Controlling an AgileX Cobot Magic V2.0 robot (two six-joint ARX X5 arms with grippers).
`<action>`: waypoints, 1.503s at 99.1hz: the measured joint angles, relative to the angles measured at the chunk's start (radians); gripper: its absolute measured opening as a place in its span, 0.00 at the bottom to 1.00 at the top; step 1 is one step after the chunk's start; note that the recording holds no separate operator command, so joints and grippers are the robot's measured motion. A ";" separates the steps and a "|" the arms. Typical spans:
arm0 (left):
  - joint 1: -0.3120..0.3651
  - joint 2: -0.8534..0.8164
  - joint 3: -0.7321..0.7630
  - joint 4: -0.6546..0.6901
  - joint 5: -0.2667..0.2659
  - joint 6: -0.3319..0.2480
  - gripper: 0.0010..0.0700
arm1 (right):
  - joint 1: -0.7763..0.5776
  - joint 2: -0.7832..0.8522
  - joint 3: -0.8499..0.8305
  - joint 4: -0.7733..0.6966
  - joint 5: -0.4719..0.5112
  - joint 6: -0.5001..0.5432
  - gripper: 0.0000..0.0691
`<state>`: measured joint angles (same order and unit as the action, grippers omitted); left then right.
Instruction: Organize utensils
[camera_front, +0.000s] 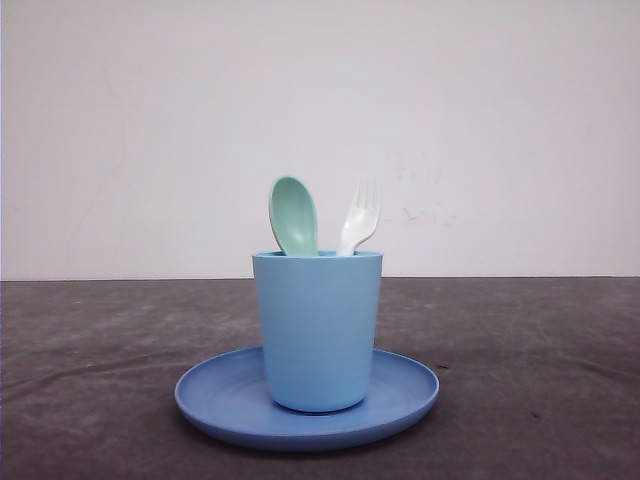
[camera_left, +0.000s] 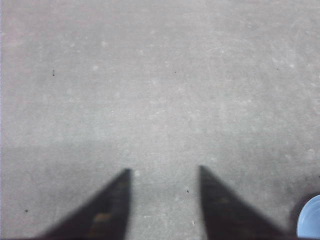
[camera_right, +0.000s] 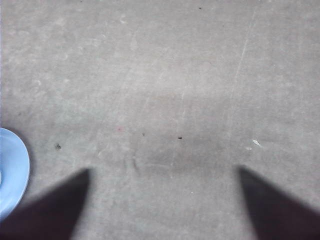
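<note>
1. My left gripper (camera_left: 162, 200) hangs over bare table (camera_left: 160, 90), its jaws parted with nothing between them. My right gripper (camera_right: 165, 200) does the same, its jaws spread wider and also empty.
2. A sliver of the blue plate (camera_right: 12, 170) shows at the edge of each wrist view, so the plate sits between my two arms. I cannot tell which arm is nearer.
3. In the front view, the plate carries the light blue cup (camera_front: 317, 330), upright at its middle.
4. The mint-green spoon (camera_front: 293, 214) and the white fork (camera_front: 360, 218) stand in the cup, heads up, long axes near vertical and leaning apart, spoon on my left.
5. Their handles are hidden inside the cup; any grasp would have to come from above.
</note>
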<state>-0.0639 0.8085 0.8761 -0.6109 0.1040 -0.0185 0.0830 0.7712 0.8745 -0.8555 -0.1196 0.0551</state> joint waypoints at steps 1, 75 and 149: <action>0.000 0.000 0.000 0.000 0.000 0.000 0.14 | 0.000 0.000 0.000 0.000 0.000 0.000 0.48; 0.000 0.000 0.000 0.000 0.000 0.000 0.01 | 0.000 0.000 0.000 0.088 0.015 -0.006 0.02; 0.062 -0.315 -0.233 0.193 -0.054 0.057 0.01 | 0.000 0.000 0.000 0.214 0.015 -0.006 0.02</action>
<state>-0.0017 0.4934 0.6426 -0.4183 0.0498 0.0383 0.0830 0.7712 0.8745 -0.6415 -0.1043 0.0494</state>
